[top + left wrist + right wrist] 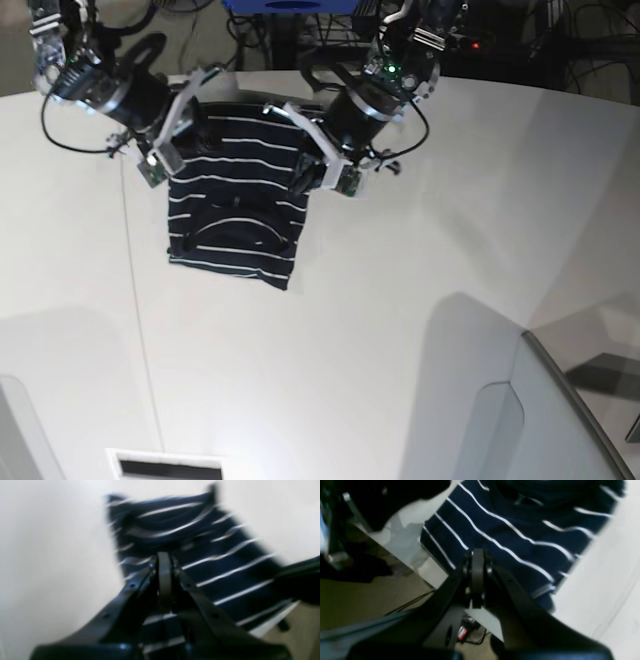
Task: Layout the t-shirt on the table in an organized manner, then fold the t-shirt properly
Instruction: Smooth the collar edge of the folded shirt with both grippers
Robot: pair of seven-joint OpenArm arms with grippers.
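This looks like a robotics lab or test room. A large bare white table [420,300] with a curved far edge fills most of the base view, and beyond that edge loose black cables [180,15] and dark equipment with small lit indicator lights [478,44] crowd the background. Two black robot arms [105,85] reach over the table from the far side.

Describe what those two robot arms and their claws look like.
Both arms are black with white brackets near the wrists and loose black cables. The left gripper and right gripper have slim, tapering black fingers with small screw holes. A green light glows on the left arm.
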